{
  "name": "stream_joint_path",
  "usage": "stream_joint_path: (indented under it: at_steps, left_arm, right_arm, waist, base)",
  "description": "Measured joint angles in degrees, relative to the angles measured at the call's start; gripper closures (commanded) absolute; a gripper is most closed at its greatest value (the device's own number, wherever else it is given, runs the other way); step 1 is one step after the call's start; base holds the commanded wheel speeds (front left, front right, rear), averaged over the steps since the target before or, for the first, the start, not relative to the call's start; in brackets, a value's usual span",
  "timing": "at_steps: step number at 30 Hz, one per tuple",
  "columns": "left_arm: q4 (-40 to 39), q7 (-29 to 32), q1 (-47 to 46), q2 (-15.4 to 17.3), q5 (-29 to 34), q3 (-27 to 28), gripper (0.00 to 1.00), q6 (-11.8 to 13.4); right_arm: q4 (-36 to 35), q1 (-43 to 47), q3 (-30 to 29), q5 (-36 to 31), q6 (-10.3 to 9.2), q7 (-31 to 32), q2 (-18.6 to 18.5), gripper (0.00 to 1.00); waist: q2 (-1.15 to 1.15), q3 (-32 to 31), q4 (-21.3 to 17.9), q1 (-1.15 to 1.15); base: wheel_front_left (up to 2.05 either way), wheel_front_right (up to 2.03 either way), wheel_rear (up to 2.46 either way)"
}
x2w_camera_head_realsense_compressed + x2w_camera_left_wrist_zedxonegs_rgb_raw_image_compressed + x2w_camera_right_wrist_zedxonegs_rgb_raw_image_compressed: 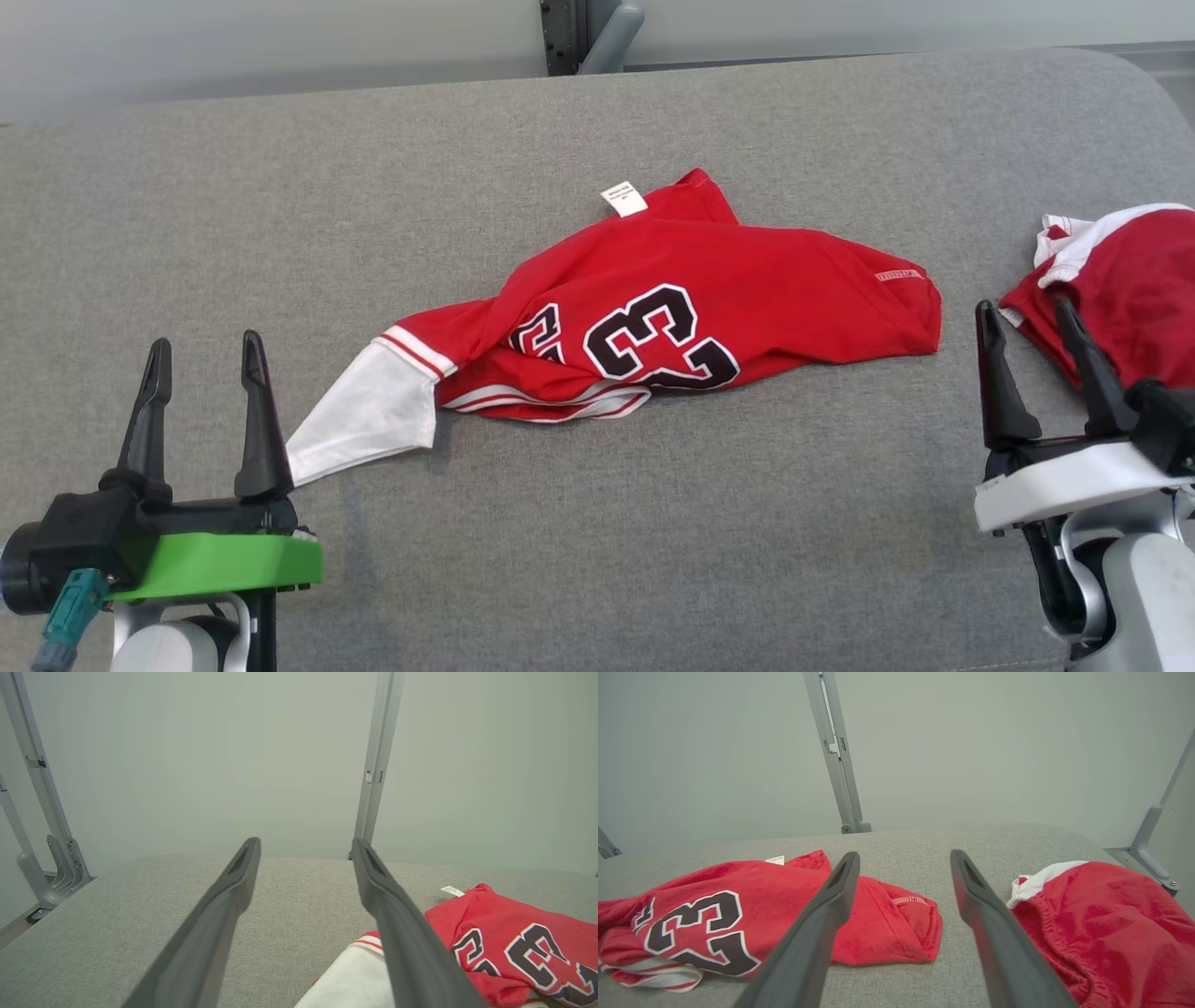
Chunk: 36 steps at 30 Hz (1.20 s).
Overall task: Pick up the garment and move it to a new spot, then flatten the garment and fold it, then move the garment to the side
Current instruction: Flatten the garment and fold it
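- The jersey (pixel 709 280) lies in a crumpled heap near the middle of the counter (pixel 597 560). Its number side is up and a white label (pixel 624 199) sticks out at its far edge.
- My left gripper (pixel 206 341) hangs at the near left with its jaws wide apart and nothing between them. My right gripper (pixel 1024 305) sits at the near right, its jaws just as wide and holding nothing.
- I can't tell from here whether this spot is already the new one.
- The jersey is plainly not flat: the body is bunched, the striped hem is doubled under the number, and one sleeve is thrown out sideways. By my reckoning, flattening, folding and setting it aside are all left to do.
- The white sleeve (pixel 364 415) points at my left gripper, its tip just beside the inner finger. It may be touching, but the head view is too flat to settle that.
- A second garment (pixel 1130 280), red with white trim, is bunched at the counter's right edge. It lies just past my right gripper and apart from the jersey.
- I judge that this pile crowds the right side, both for spreading the jersey and for parking it afterwards, so the left half gives me more room.
- A grey post (pixel 565 37) stands behind the counter, well away from the work.
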Motion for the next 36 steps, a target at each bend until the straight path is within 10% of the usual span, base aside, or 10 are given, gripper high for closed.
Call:
stream_joint_path:
  at_steps: [26, 27, 29, 36]
  left_arm:
    - [3.28, -1.78, -10.04, -3.68, 1.40, -3.18, 0.00, -1.57]
    - [3.46, -1.78, -10.08, -3.82, 1.47, -3.08, 0.00, -1.63]
    - [3.71, -1.78, -10.29, -4.05, 1.65, -2.78, 0.00, -1.81]
    - [3.39, -1.79, -10.56, -4.49, 3.02, -1.30, 0.00, -2.61]
  right_arm:
    - [28.43, -27.16, 15.59, 9.15, 0.00, 2.78, -10.89, 0.00]
    - [28.94, -27.40, 16.41, 9.68, 0.00, 3.05, -11.23, 0.15]
    - [29.26, -28.21, 17.80, 11.10, 0.00, 3.25, -12.09, 0.91]
    - [25.08, -30.23, 22.69, 13.36, 0.00, 1.80, -16.24, 1.00]
  waist:
    - [0.00, 13.92, 10.50, 0.00]
    - [0.00, 14.33, 10.86, 0.00]
    - [0.00, 14.96, 11.38, 0.00]
    - [0.00, 14.76, 10.25, 0.00]
  base:
    - [0.00, 0.00, 0.00]
    - [0.00, 0.00, 0.00]
    - [0.00, 0.00, 0.00]
    - [0.00, 0.00, 0.00]
